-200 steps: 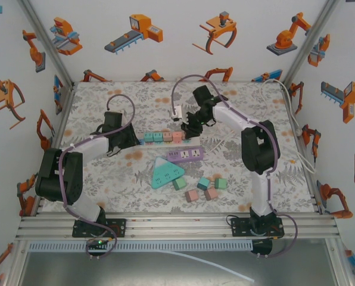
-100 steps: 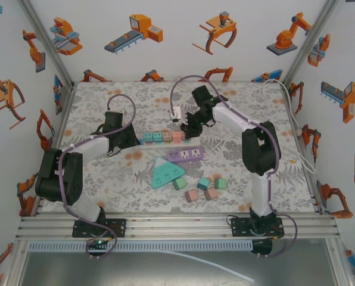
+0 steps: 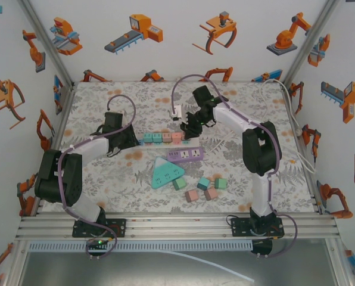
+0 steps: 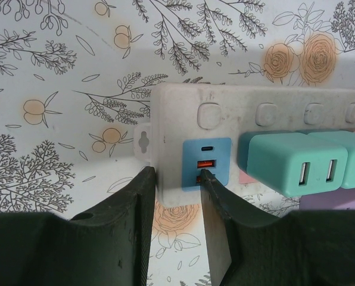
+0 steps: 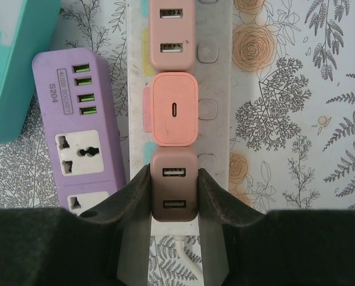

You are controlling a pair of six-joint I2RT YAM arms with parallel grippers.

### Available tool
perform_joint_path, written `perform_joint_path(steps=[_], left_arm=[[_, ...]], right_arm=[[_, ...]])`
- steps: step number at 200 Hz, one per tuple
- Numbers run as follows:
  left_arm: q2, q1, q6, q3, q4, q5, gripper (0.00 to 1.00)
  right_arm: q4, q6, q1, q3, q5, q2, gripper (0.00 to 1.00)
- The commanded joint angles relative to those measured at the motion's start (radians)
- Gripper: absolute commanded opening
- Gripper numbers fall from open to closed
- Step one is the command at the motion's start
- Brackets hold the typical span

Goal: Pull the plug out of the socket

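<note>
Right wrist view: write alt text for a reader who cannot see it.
The right gripper clamps a brown plug at the near end of a white power strip. Two pink plugs sit beyond it; a purple power strip lies alongside.

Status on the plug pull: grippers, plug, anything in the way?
Left gripper shut on white strip end. Right gripper shut on brown plug, seated on strip. Pink charger close beside it, purple socket block alongside.

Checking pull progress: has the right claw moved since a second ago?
No; right claw keeps its spot by the purple strip, gripping the brown plug.
</note>
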Motion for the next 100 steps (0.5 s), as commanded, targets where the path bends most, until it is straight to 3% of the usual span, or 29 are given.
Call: perform_joint_path(steps=[1, 47, 100], left_arm=[[0.018, -0.02, 0.047, -0.05, -0.14, -0.017, 0.37], [-0.012, -0.02, 0.038, -0.055, -0.139, -0.001, 0.37], [-0.086, -0.02, 0.037, -0.027, -0.181, -0.003, 0.38]], right_arm=[[0.05, 0.03, 0.013, 0.035, -0.113, -0.054, 0.14], [0.052, 0.051, 0.013, 0.029, -0.097, -0.08, 0.14], [0.142, 0.194, 0.005, -0.06, -0.047, -0.19, 0.14]])
